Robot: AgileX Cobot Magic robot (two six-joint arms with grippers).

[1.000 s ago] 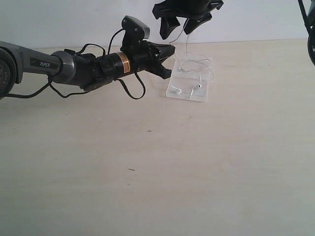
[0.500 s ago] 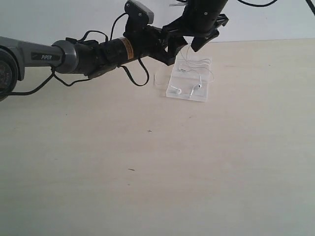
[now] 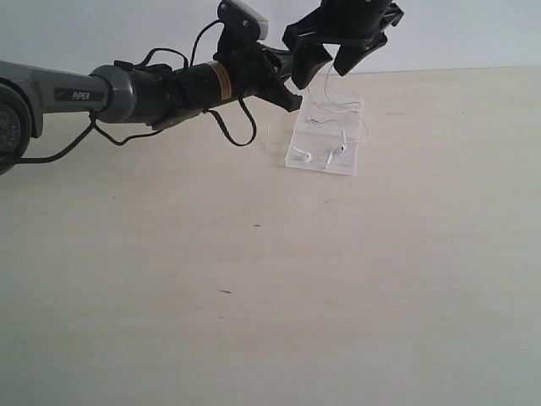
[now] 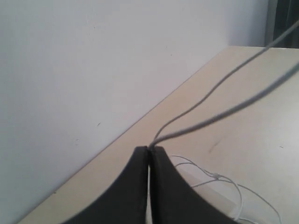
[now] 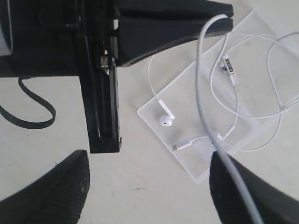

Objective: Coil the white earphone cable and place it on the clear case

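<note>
Left claw (image 4: 149, 150) has risen, still pinched shut on white earphone cable (image 5: 200, 84); right claw (image 3: 325, 66) now spread wide, gripping nothing; earbuds already on clear case (image 3: 321, 167), tabletop 1 o'clock; tail left to lay down.

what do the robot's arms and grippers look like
The left arm is a grey metallic tube with white PIPER lettering, then a black wrist with a copper band, loose black cables looping beneath and a small grey-topped wrist camera. The left gripper and right gripper are both matt black with wedge-shaped, tapering fingers.
</note>
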